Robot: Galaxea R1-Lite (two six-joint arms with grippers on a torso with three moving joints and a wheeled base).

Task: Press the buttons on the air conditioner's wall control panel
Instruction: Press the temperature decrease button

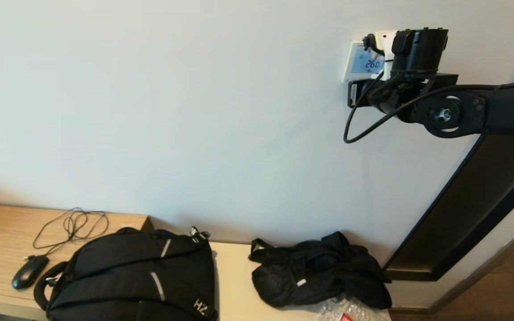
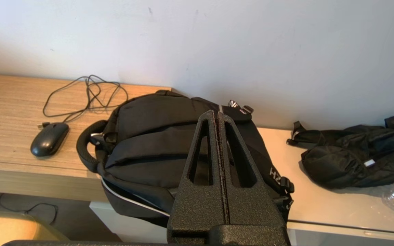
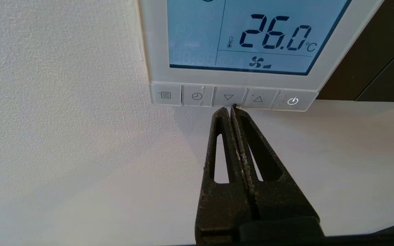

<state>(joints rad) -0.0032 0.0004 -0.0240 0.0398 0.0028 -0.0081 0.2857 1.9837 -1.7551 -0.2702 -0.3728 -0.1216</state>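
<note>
Buttons sit hidden in the head view, where the wall control panel hangs high on the wall behind the right tool. From the left wrist, the left tool hangs pinched together over a backpack on the worktop. From the right wrist, the right tool, pressed together and holding nothing, points its tip at the down-arrow key's lower edge (screen reads 26.0).

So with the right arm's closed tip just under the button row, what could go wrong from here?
The right gripper, jaws shut, sits at the lower edge of the down-arrow button, near the seam with the up-arrow button. A slight drift could press the wrong arrow or both. It could also slip off the wall control panel onto bare wall. The left gripper is parked over the backpack.
</note>
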